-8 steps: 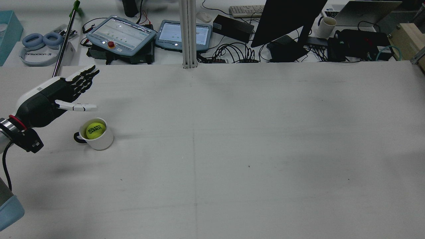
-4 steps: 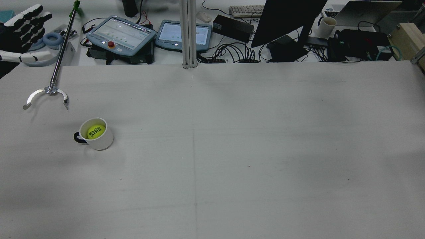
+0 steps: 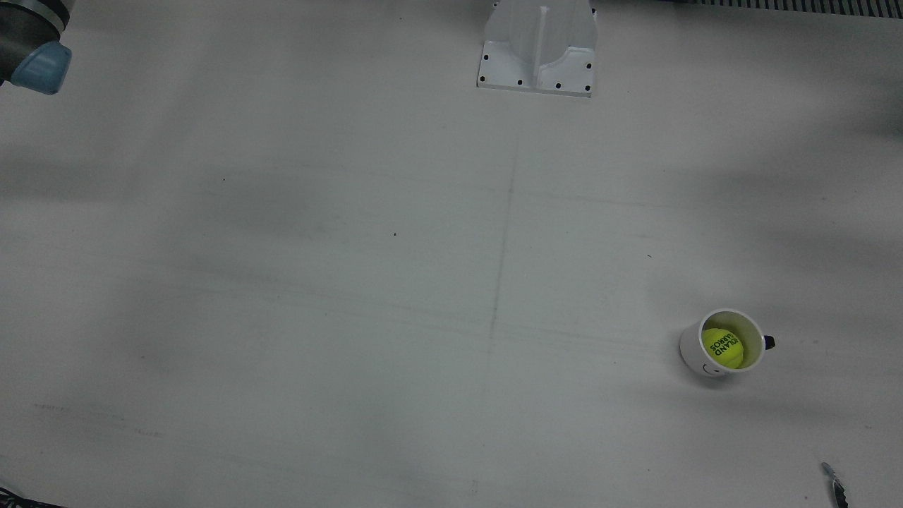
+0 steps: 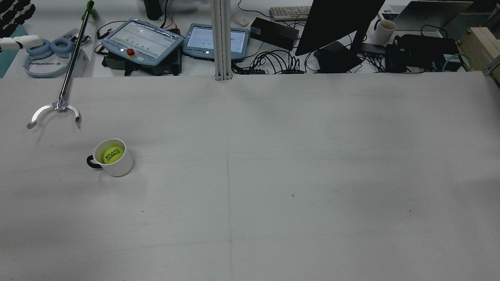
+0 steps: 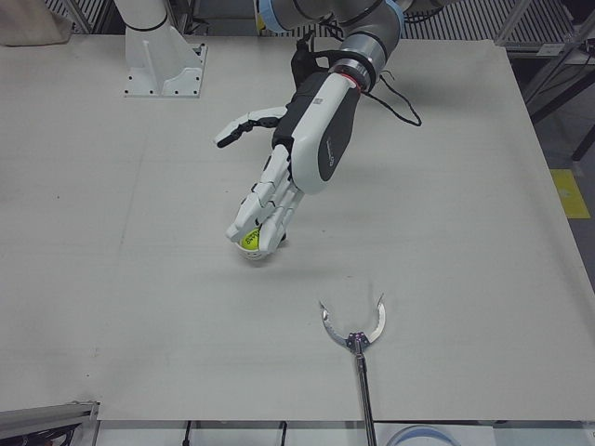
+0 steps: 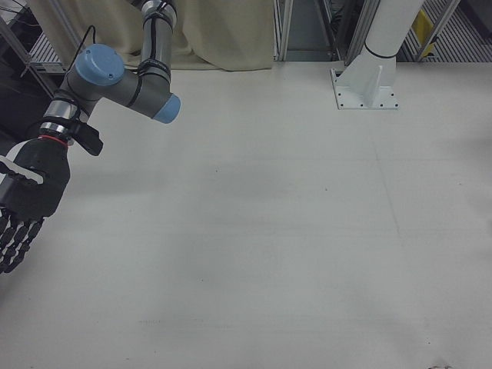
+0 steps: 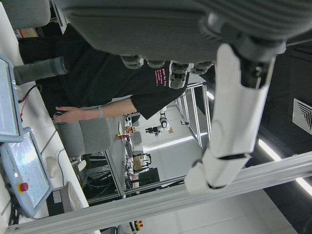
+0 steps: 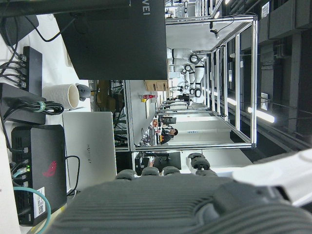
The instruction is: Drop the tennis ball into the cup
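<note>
The left hand (image 5: 307, 144) hangs high above the worktop (image 5: 446, 214) with its fingers (image 5: 263, 200) spread and slack, grasping nothing, while the tennis ball (image 4: 113, 154) sits below and apart from them, inside the white cup (image 4: 116, 167) that stands upright on the robot's left half. The right hand (image 6: 27, 200), likewise splayed and empty, rests far off at the opposite side, leaving the left arm much the nearer. With the ball already lodged in the cup, the drop appears complete; a metal grabber tool (image 4: 58, 107) lies just beyond the cup.
</note>
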Robot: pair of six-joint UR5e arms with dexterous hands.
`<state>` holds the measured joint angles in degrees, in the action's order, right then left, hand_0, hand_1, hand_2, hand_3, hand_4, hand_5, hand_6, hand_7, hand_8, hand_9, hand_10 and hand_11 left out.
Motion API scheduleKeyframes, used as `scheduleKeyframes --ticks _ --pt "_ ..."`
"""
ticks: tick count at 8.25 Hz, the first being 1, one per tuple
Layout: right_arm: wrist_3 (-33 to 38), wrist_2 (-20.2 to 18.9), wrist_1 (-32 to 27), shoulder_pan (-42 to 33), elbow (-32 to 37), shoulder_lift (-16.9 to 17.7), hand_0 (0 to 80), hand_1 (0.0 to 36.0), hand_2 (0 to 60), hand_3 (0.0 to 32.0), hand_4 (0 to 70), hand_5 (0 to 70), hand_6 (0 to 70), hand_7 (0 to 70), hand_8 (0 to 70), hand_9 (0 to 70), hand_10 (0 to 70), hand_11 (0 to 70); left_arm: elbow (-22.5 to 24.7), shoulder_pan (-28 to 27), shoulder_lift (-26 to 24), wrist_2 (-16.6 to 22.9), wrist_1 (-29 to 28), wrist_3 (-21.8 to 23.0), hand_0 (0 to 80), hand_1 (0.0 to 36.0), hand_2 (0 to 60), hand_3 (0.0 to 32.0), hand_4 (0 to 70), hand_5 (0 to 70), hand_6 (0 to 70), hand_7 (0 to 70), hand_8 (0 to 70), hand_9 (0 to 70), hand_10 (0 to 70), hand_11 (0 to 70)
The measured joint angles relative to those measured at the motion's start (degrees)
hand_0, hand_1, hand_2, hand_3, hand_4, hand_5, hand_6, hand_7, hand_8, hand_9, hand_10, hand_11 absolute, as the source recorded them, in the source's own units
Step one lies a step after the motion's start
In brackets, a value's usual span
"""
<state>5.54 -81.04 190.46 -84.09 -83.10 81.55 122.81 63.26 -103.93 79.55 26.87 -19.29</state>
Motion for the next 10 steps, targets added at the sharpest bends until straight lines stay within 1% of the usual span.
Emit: scheduleKeyframes --ticks 1,2,3,4,5,6,7,8,9,10 --pt "0.00 0.00 0.00 -0.01 -0.02 0.00 0.0 0.0 0.0 0.0 0.0 0.0 0.0 0.0 0.0 0.0 0.0 0.0 1.87 0.03 -0.92 0.24 1.33 0.30 61.2 34.9 22.9 0.0 3.5 5.4 0.5 19.3 0.0 2.4 0.6 4.1" --pt "0.00 0.00 0.00 -0.05 -0.04 0.01 0.0 0.0 0.0 0.0 0.0 0.0 0.0 0.0 0.0 0.0 0.0 0.0 4.19 0.11 -0.62 0.43 2.88 0.57 58.4 32.8 22.1 0.0 4.2 4.4 0.0 19.9 0.0 2.5 1.0 4.3" --pt "0.00 0.00 0.00 -0.05 -0.04 0.01 0.0 0.0 0.0 0.0 0.0 0.0 0.0 0.0 0.0 0.0 0.0 0.0 5.90 0.12 -0.11 0.56 4.80 1.02 60.0 34.0 24.0 0.0 5.4 6.0 2.3 20.4 0.0 2.6 1.1 4.6" --pt "0.00 0.00 0.00 -0.04 -0.04 0.01 0.0 0.0 0.0 0.0 0.0 0.0 0.0 0.0 0.0 0.0 0.0 0.0 6.62 0.12 0.37 0.60 6.29 2.10 59.8 33.7 23.6 0.0 4.9 5.6 1.7 19.5 0.0 2.5 0.8 4.2" --pt "0.02 0.00 0.00 -0.03 -0.04 0.01 0.0 0.0 0.0 0.0 0.0 0.0 0.0 0.0 0.0 0.0 0.0 0.0 6.48 0.19 0.60 0.61 7.52 3.38 61.0 34.5 24.7 0.0 5.0 6.9 6.2 19.0 0.8 2.4 0.7 4.2" --pt "0.02 0.00 0.00 -0.02 -0.04 0.01 0.0 0.0 0.0 0.0 0.0 0.0 0.0 0.0 0.0 0.0 0.0 0.0 5.39 0.27 0.76 0.58 8.45 4.99 63.8 35.9 23.9 0.0 5.6 6.7 2.4 20.6 0.0 2.7 0.3 3.7" --pt "-0.02 0.00 0.00 -0.27 -0.21 0.01 0.0 0.0 0.0 0.0 0.0 0.0 0.0 0.0 0.0 0.0 0.0 0.0 4.53 0.27 0.81 0.57 9.36 6.28 64.3 36.0 27.0 0.0 6.1 8.0 4.9 20.0 0.1 2.6 0.1 3.5" --pt "-0.12 0.00 0.00 -0.63 -0.48 0.01 0.0 0.0 0.0 0.0 0.0 0.0 0.0 0.0 0.0 0.0 0.0 0.0 3.95 0.35 0.87 0.62 10.16 7.05 66.1 36.0 26.4 0.0 6.7 7.0 2.5 22.5 0.1 3.1 0.4 4.0" --pt "-0.20 0.00 0.00 -0.84 -0.68 0.02 0.0 0.0 0.0 0.0 0.0 0.0 0.0 0.0 0.0 0.0 0.0 0.0 3.68 0.50 0.80 0.69 10.79 7.38 63.4 36.0 26.3 0.0 6.6 6.3 1.8 22.3 0.0 3.0 0.4 3.9" --pt "-0.24 0.00 0.00 -0.89 -0.68 0.01 0.0 0.0 0.0 0.0 0.0 0.0 0.0 0.0 0.0 0.0 0.0 0.0 3.11 0.87 0.77 0.89 11.22 7.51 62.8 36.0 27.0 0.0 6.2 5.7 0.6 22.4 0.0 3.0 0.1 3.4"
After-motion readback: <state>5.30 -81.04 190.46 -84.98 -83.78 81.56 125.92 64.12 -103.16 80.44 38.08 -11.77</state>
